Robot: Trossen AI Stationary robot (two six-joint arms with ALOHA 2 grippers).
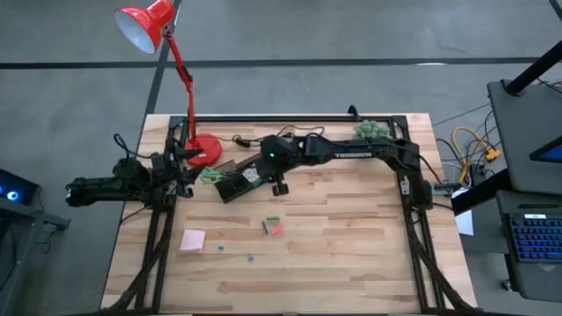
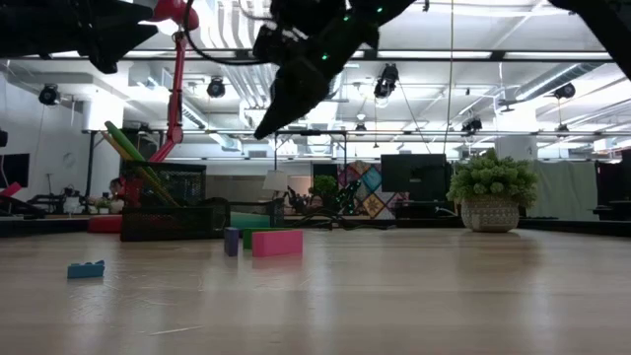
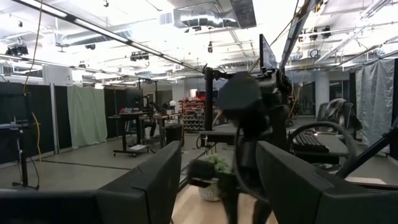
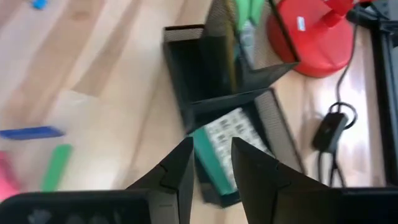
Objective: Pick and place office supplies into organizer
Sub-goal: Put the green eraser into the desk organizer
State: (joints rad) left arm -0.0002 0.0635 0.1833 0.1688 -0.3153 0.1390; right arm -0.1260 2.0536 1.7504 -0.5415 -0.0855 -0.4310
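The organizer [image 4: 211,81] sat near the far-left part of the tabletop [image 1: 351,254], just beside the red lamp base [image 4: 314,40], and the white green-dotted block [image 4: 233,134] lay in its nearer compartment. My right gripper [image 1: 279,184] hung directly over that compartment, its fingers [image 4: 171,174] a little apart with nothing clamped between them, the block showing in the gap. I judged the block light and stiff, easy to pinch across its short sides, though it looked already home.

Green-handled scissors [image 4: 245,12] stood in the taller mesh section behind. Out toward the middle of the tabletop lay the small pieces, a green one [image 1: 273,219] and a red one [image 1: 277,228] close together; they looked light, hard and liable to skid, so a low pinch across their narrow width would suit them. The pink sticky-note pad [image 1: 193,239] lay toward the near-left, flat and thin, best taken by an edge.

My left gripper [image 1: 180,171] waited at the left edge, fingers [image 3: 146,186] about half open and empty.
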